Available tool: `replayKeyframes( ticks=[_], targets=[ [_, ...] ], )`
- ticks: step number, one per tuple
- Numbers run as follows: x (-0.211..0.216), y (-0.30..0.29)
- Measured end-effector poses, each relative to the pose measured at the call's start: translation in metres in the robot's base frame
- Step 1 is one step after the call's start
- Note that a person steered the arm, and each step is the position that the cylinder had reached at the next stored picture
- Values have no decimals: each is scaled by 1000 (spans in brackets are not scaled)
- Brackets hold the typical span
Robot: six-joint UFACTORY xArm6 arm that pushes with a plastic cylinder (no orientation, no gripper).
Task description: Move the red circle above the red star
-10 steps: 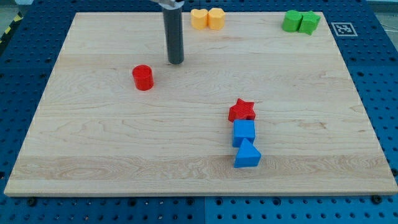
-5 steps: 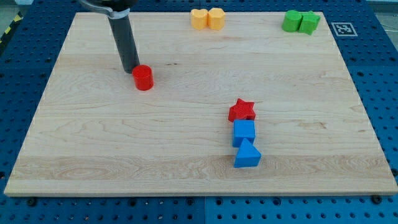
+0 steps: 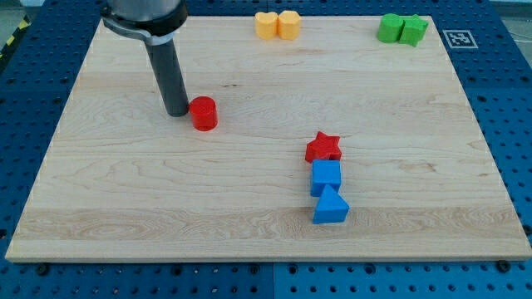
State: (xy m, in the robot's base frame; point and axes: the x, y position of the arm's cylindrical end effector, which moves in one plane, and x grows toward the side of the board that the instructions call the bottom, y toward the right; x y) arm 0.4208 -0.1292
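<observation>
The red circle [image 3: 204,113] is a short red cylinder on the wooden board, left of the middle. My tip [image 3: 177,111] stands right at its left side, touching or nearly touching it. The red star [image 3: 323,147] lies right of the middle, lower than and well to the right of the circle. The rod rises from the tip to the view's top left.
A blue cube [image 3: 327,177] and a blue triangle [image 3: 331,206] sit directly below the red star. Two yellow blocks [image 3: 278,25] lie at the top edge, two green blocks [image 3: 402,29] at the top right. The board [image 3: 125,208] lies on a blue pegboard.
My tip moved from the upper middle leftward and down to the circle's left side. The red circle has slid a little to the right and down.
</observation>
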Motion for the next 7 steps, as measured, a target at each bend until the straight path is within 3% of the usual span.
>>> replayKeyframes(
  ticks=[4, 7],
  targets=[
    [16, 55],
    [-3, 70]
  ],
)
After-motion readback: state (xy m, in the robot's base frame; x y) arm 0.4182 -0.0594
